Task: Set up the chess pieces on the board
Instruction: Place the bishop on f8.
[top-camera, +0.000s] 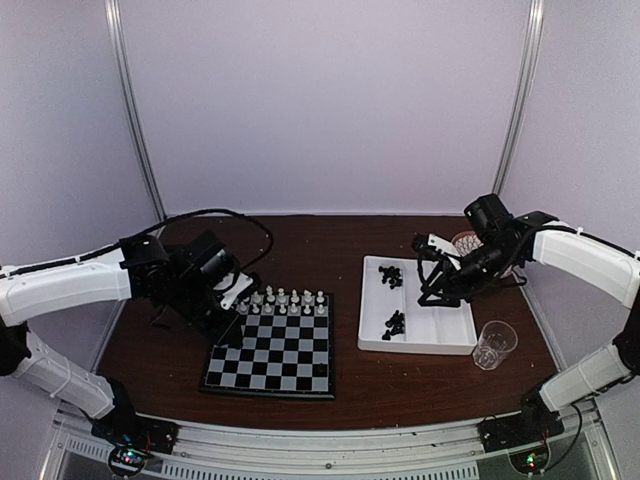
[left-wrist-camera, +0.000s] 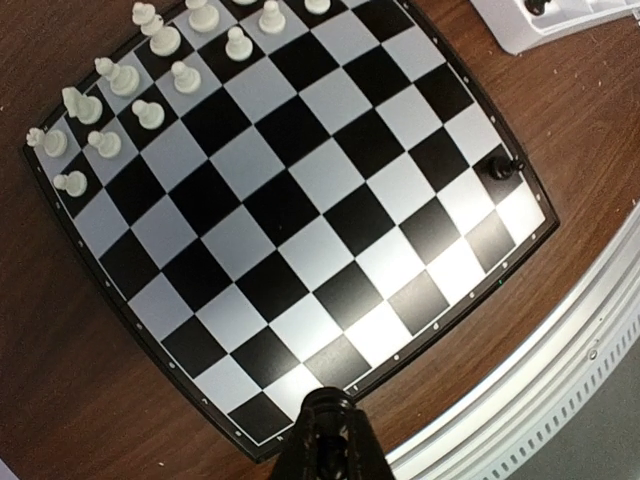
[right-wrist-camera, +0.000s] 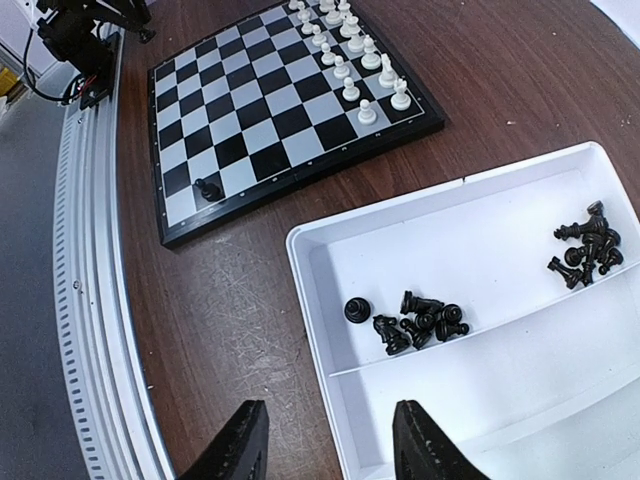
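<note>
- ahead of the right fingers (right-wrist-camera: 405, 440) and a touch to their right, a cluster of black pieces (right-wrist-camera: 420, 325) lies in the tray (right-wrist-camera: 330, 235), just past a divider. this looks like the closest stock to pick from.
- most of that cluster lies toppled, long axes running roughly across the fingers' line. one piece just left of it seems to stand upright and apart, likely the easiest to take.
- a second black cluster (right-wrist-camera: 585, 250) sits farther off to the right.
- the right fingers stand wide apart and empty, pointing down over the tray's near corner, one above the desk (right-wrist-camera: 230, 300) and one above the tray.
- the board (right-wrist-camera: 260, 100) lies ahead and left of them. white pieces (right-wrist-camera: 350, 60) fill the two rows on its farthest side, and a lone black piece (right-wrist-camera: 208, 188) stands near the corner by the desk edge.
- the left fingers (left-wrist-camera: 328, 440) are closed on a black piece, hovering at the board's edge, well apart from the tray. the right arm is therefore the nearer one to the black pieces.
- the right arm reaches in bent from the side. the move probably needs a short advance, then a drop.
</note>
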